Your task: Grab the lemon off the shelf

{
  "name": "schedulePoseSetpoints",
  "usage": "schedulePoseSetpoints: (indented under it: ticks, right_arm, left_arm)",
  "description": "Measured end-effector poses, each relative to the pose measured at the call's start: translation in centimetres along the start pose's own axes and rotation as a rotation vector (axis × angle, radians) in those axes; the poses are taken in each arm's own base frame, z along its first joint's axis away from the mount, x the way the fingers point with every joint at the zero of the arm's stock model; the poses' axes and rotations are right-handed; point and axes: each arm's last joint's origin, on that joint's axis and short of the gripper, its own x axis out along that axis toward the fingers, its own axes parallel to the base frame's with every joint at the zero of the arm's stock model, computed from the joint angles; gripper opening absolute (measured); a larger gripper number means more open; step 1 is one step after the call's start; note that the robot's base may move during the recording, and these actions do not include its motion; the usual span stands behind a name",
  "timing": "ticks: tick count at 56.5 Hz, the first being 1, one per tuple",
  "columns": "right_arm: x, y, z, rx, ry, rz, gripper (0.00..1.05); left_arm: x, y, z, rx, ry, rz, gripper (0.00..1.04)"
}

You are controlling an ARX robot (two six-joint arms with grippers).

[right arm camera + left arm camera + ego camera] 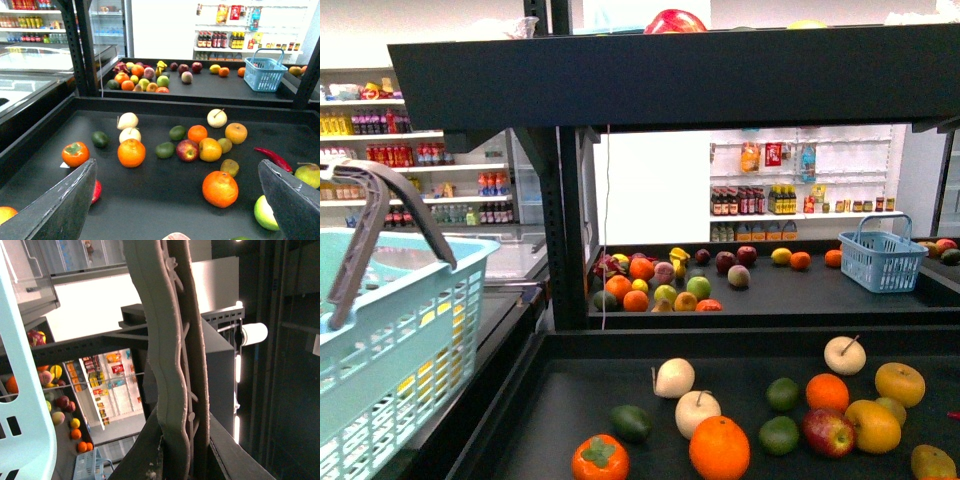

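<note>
The right hand (177, 200) is spread wide, its two dark fingers (60, 205) at either edge of the right wrist view, holding nothing and hovering above the near tray of the black shelf (570, 400). The left hand grips the grey handle (172, 365) of a pale green basket (390, 330), seen at the left of the front view; its fingers are pressed against the handle.

On the near tray lie scattered fruits: a persimmon (599, 458) and a large orange (719, 447) closest, then a dark avocado (631, 422), three white pears (697, 410), limes (779, 434), a red apple (829, 432) and yellow-orange fruits (873, 425). A red chilli (273, 158) lies towards the right.

Which of these is the lemon cannot be told for certain; a small yellow fruit (781, 256) sits on the farther tray, beside an orange one, near a blue basket (882, 258).

Beyond stand white wall shelves of bottles (770, 200).
</note>
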Motion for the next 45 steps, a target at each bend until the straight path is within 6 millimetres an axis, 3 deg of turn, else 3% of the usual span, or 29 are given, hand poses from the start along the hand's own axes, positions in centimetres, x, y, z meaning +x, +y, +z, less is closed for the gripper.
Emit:
schedulePoseSetpoints:
  ticks: [15, 24, 45]
  right_arm:
    - [0.0, 0.0, 0.0, 0.0, 0.0, 0.0, 0.97]
    - [0.0, 0.0, 0.0, 0.0, 0.0, 0.0, 0.97]
    - [0.0, 0.0, 0.0, 0.0, 0.0, 0.0, 0.97]
  left_arm:
    - [-1.7, 0.3, 2.7, 0.01, -0.066, -0.039, 0.12]
    - [-2.1, 0.7, 2.7, 0.001, -0.068, -0.042, 0.12]
    - [-3.2, 4.1, 2.2, -0.057, -0.075, 0.061, 0.12]
